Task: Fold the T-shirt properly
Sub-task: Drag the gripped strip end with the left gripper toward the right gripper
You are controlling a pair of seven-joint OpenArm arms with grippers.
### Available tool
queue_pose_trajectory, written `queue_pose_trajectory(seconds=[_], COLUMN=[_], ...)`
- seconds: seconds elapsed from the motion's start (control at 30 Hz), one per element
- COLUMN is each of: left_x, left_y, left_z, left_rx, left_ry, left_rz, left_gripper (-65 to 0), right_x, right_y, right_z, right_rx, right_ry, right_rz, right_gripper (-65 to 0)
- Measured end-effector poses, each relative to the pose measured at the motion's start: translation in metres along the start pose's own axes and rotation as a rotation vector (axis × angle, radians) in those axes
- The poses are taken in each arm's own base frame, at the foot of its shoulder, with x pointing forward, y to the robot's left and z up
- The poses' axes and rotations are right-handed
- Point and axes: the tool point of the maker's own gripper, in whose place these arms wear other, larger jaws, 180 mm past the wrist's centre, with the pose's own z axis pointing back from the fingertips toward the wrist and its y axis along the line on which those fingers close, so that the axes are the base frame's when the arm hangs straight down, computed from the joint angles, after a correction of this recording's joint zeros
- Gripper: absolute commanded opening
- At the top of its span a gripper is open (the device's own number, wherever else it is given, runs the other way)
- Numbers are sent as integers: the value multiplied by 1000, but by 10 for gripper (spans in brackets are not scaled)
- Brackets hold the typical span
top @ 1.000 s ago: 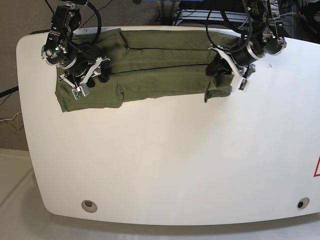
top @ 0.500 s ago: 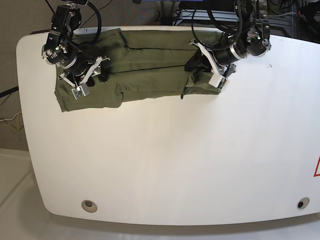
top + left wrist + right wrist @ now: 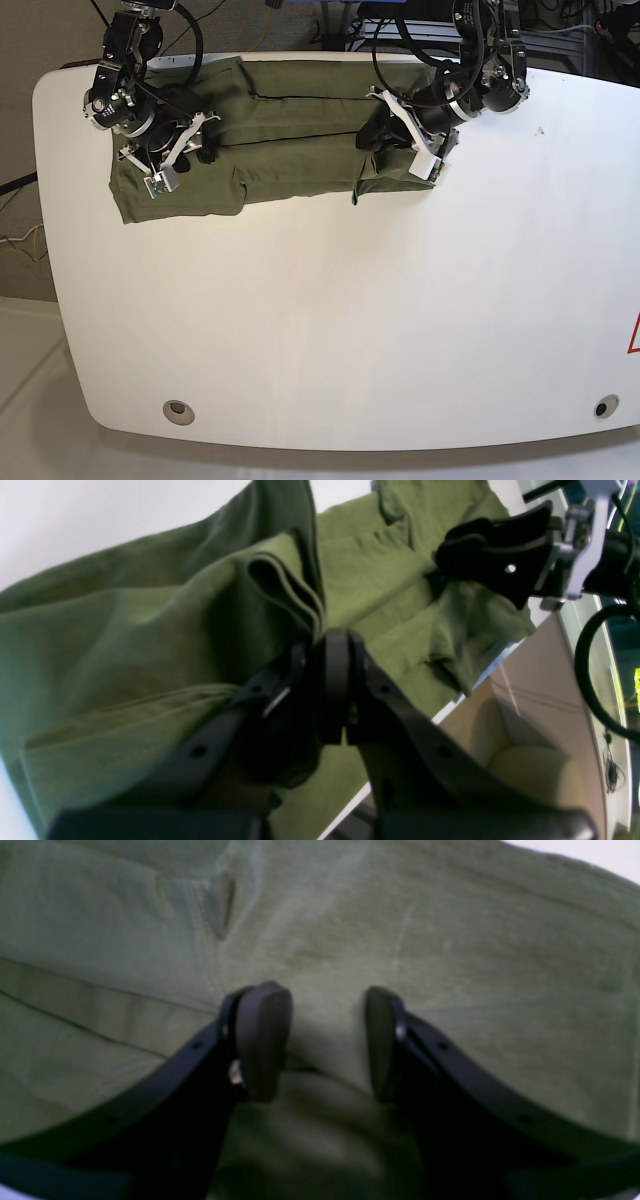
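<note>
The olive-green T-shirt (image 3: pixel 290 150) lies in a long band along the far edge of the white table (image 3: pixel 350 320). My left gripper (image 3: pixel 375 135) is shut on the shirt's doubled-over right end and holds it lifted above the band. The left wrist view shows the pads (image 3: pixel 335 670) pinching a folded hem of the shirt (image 3: pixel 125 630). My right gripper (image 3: pixel 200 152) hovers over the shirt's left part. In the right wrist view it (image 3: pixel 322 1040) is open, its fingers apart above the flat cloth (image 3: pixel 450 965). It also shows in the left wrist view (image 3: pixel 480 555).
Cables and equipment (image 3: pixel 420 20) crowd behind the table's far edge. Two round holes (image 3: pixel 178 410) (image 3: pixel 601 407) sit near the front edge, and a red mark (image 3: pixel 634 335) at the right edge. White table surface spreads in front of the shirt.
My left gripper has carried the shirt's right end leftward along the band, so the shirt is shorter on the right. The right arm has not moved.
</note>
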Motion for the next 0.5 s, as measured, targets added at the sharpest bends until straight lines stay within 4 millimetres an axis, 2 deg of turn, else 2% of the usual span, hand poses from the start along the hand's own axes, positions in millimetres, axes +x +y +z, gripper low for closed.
queue_pose_trajectory(seconds=[0.37, 0.5], left_x=[-2, -4], left_y=[-18, -14], left_z=[-24, -32], left_rx=[-16, -28], left_ry=[13, 25], left_rz=[55, 78], left_gripper=[-650, -650], right_x=[0, -2], right_y=[1, 0], right_z=[0, 0], right_rx=[2, 1], right_ry=[1, 15], right_rz=[1, 3], right_gripper=[-377, -376])
